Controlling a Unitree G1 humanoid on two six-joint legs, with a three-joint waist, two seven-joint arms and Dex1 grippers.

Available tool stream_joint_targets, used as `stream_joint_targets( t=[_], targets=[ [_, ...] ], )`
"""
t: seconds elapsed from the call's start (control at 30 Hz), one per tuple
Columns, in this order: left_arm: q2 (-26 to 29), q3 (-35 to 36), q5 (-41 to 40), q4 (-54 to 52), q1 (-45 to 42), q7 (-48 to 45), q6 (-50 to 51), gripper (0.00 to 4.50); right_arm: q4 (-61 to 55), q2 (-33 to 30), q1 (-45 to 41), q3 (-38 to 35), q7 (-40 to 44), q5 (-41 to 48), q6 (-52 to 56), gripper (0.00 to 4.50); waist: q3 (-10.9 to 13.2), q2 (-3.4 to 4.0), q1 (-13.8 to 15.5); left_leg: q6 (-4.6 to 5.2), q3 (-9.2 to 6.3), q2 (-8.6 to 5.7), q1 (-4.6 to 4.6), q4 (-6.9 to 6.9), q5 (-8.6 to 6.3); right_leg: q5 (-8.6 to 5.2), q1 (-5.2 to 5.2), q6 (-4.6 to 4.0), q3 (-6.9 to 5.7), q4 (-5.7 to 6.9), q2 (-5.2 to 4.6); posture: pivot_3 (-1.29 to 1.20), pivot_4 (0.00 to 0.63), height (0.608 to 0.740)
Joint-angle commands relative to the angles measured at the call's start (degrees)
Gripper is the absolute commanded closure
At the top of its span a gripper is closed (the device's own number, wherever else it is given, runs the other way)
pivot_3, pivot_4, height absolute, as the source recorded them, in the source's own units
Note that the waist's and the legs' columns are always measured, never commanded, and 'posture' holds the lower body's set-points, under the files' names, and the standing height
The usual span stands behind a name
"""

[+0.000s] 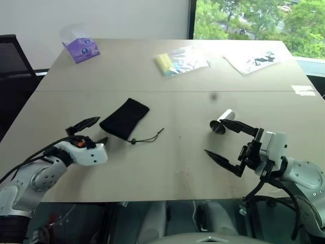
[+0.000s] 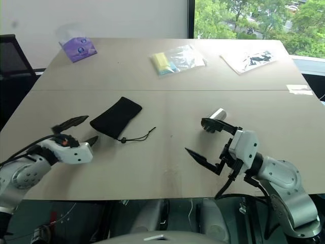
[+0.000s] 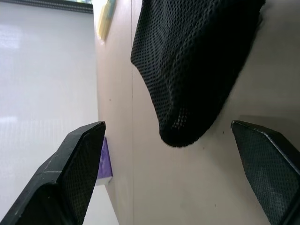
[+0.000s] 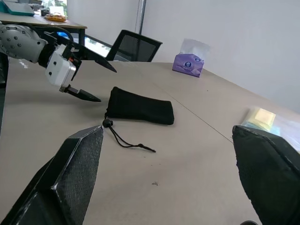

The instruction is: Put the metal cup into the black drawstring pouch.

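You have the black pouch (image 1: 125,118) lying flat on the table (image 1: 167,168), left of centre, slanting from its near-left end up to its far-right end. Its cord (image 1: 148,137) with a small bead trails off the near end toward the middle of the table, so the mouth sits at that near end. The pouch looks flat and limp; whether the mouth is open you cannot tell.

The metal cup (image 1: 223,121) lies on its side on the table, right of centre, well apart from the pouch. It is outside the pouch, with nothing visible in it.

Your left gripper (image 1: 93,130) sits just beside the pouch's near-left end, its two black fingers spread wide, one above the other, gripping nothing. In the left wrist view the pouch's mesh-like fabric (image 3: 197,70) hangs between the spread fingertips (image 3: 86,150), apart from both.

Your right gripper (image 1: 226,141) hovers near the cup, fingers also wide apart and empty. The upper finger reaches toward the cup; whether it touches you cannot tell.

At the far side of the table you have a purple tissue pack (image 1: 80,48) on the left, a clear plastic bag (image 1: 182,61) with a yellow item inside it near the middle, and another clear bag (image 1: 254,60) holding something dark-patterned to the right.
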Motion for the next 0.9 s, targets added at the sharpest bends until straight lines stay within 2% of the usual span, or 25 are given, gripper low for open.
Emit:
stream_joint_targets(
  t=[0.03,0.3,0.73,0.77,0.83,0.9],
  targets=[
    [0.54,-0.26,-0.14,-0.71,-0.65,1.36,-0.55,0.04,-2.36,-0.29,-0.01,-0.4,-0.45,0.22,-0.45,0.05,0.0,0.0,-0.13,0.0,0.01,0.0,0.01,0.0,0.0,0.0,0.0,0.0,0.0,0.01,0.0,0.0,0.15,0.74],
    [0.5,-2.21,0.95,-0.97,-3.71,2.66,-0.1,0.04,-2.11,-0.2,-0.13,-0.04,-0.77,-0.14,-0.54,0.05,0.0,0.0,0.06,0.0,0.03,-0.01,0.02,0.05,0.0,0.0,-0.04,0.0,-0.04,0.21,0.0,0.0,0.15,0.74],
    [-0.1,-8.57,1.39,-0.89,-9.58,-1.45,3.65,0.04,-2.59,-0.48,0.65,-0.28,-0.97,-0.36,-0.31,0.05,0.0,-0.01,-0.06,0.0,0.06,-0.03,0.03,0.16,0.0,0.0,-0.05,0.01,-0.14,0.33,0.04,0.0,0.15,0.74],
    [-0.02,-8.89,1.14,-0.98,-9.61,-2.02,3.83,0.57,-2.66,-0.51,0.7,-0.34,-1.01,-0.37,-0.27,0.0,0.0,-0.01,-0.06,0.0,0.06,-0.04,0.02,0.18,0.0,0.0,-0.05,0.01,-0.14,0.33,0.04,0.0,0.15,0.74],
    [-0.24,-9.12,-0.17,-1.32,-9.6,-3.77,4.93,1.26,-2.79,-0.55,0.85,-0.48,-1.18,-0.47,-0.18,0.0,0.0,-0.01,-0.09,0.0,0.06,-0.04,0.03,0.18,0.0,0.0,-0.05,0.01,-0.14,0.33,0.04,0.0,0.15,0.74],
    [-0.36,-9.22,-1.16,-1.82,-9.86,-5.16,6.17,2.2,-2.93,-0.56,1.01,-0.64,-1.59,-0.63,0.12,0.0,0.0,0.0,-0.1,0.0,0.05,-0.03,0.03,0.18,0.0,0.0,-0.05,0.01,-0.14,0.34,0.05,0.0,0.15,0.74]
  ],
)
